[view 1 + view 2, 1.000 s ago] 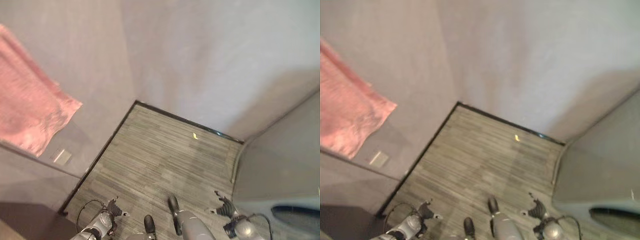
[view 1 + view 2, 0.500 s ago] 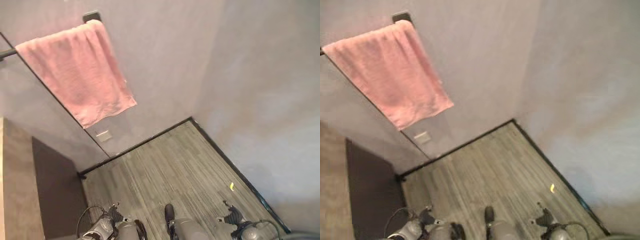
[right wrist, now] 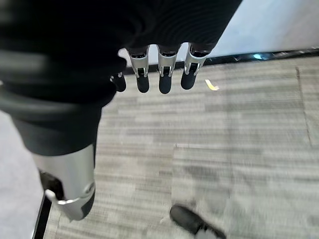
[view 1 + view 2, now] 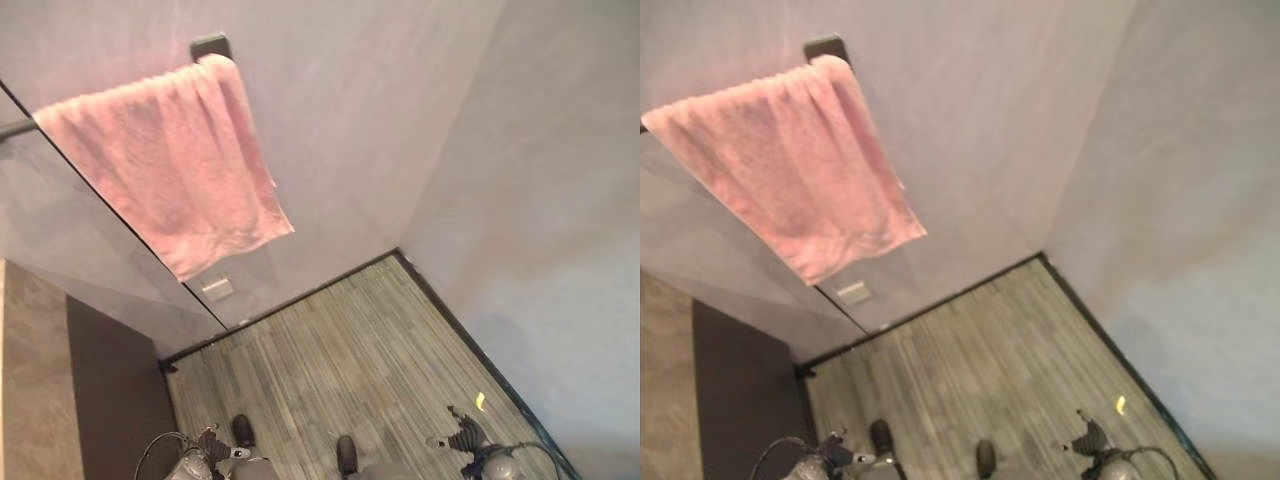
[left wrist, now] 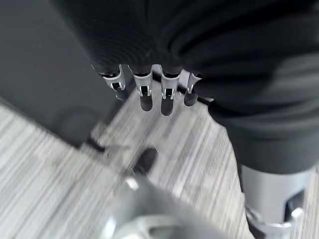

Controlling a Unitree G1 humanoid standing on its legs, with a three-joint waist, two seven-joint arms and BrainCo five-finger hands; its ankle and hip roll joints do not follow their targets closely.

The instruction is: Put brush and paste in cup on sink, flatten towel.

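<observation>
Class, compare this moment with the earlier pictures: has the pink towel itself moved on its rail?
No. The pink towel hangs from the rail's black wall mount as before; the wall, floor and towel shifted together, so the camera turned.

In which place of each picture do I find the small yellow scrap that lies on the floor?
Left eye view: the yellow scrap lies on the floor at lower right, just beyond the right robot hand.
Right eye view: lower right again.
Right wrist view: the scrap is at upper middle, next to that hand's dark tips.
Shared landmark: the black skirting strip at the wall's foot, close behind the scrap.
</observation>
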